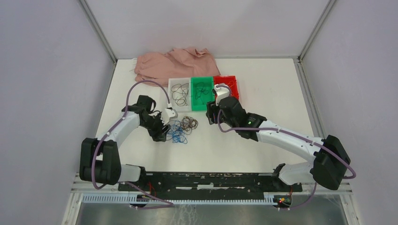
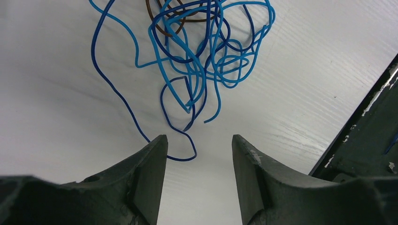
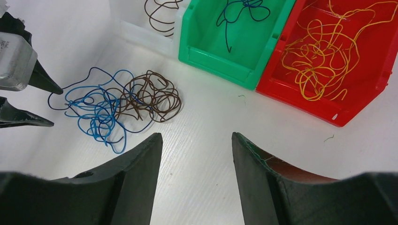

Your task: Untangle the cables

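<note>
In red bin (image 3: 295,99), yellow-orange cables (image 3: 323,57)

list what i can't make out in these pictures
- white bin: right wrist view, cut off by the top edge.
- red bin: top view, partly behind the right arm.
- tangle: left wrist view, its brown strand runs off the top edge.
- green bin: top view, its wires too small to tell colour.

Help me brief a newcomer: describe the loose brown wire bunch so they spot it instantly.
Start at the white bin, leftmost of three mid-table. Just in front of it, loose on the tabletop, lies the brown bunch. It overlaps a blue bunch, but it alone is brown and outside any bin.
</note>
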Controlling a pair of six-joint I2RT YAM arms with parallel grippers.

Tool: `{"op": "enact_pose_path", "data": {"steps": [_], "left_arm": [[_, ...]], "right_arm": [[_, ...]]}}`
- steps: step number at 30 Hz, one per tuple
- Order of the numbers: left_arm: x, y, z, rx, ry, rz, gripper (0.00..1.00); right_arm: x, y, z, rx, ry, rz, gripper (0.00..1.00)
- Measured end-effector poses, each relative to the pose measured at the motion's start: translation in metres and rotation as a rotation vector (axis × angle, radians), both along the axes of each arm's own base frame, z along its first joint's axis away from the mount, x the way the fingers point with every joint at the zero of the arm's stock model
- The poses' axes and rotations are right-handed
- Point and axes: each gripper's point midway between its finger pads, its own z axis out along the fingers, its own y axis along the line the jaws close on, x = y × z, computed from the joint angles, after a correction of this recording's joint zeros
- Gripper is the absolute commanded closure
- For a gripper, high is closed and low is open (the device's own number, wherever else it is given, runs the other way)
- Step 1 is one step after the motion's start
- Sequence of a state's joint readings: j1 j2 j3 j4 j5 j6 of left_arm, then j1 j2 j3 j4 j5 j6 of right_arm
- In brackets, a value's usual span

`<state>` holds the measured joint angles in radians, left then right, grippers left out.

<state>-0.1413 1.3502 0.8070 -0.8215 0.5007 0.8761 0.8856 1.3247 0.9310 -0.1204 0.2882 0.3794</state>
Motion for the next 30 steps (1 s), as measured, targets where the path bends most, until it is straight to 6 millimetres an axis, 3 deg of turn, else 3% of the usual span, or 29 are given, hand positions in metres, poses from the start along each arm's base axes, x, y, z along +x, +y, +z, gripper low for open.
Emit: {"op": "enact_pose_path", "data": {"steps": [6,11,13,18,24,30], "left_arm": [[0.011,-0.002,-0.004,-0.011,-0.058,-0.022,0.55],[0.015,-0.002,-0.010,-0.006,-0.072,-0.044,0.88],[0.015,0.001,-0.011,0.011,-0.075,-0.056,0.96],[0.008,0.008,-0.004,0.046,-0.094,-0.087,0.97],[0.007,0.006,0.035,0.030,-0.163,-0.090,0.97],[0.023,-0.002,0.103,-0.015,-0.262,-0.097,0.97]], "right_arm": [[0.000,0.001,-0.007,-0.012,0.013,0.000,0.41],[-0.001,0.004,-0.012,-0.009,0.032,0.010,0.41],[-0.002,0.005,-0.012,-0.008,0.035,0.013,0.42],[0.000,0.008,-0.008,0.001,0.031,0.018,0.43],[0.004,0.026,0.004,0.046,0.028,0.052,0.42],[-0.002,0.045,0.012,0.102,0.022,0.131,0.31]]}}
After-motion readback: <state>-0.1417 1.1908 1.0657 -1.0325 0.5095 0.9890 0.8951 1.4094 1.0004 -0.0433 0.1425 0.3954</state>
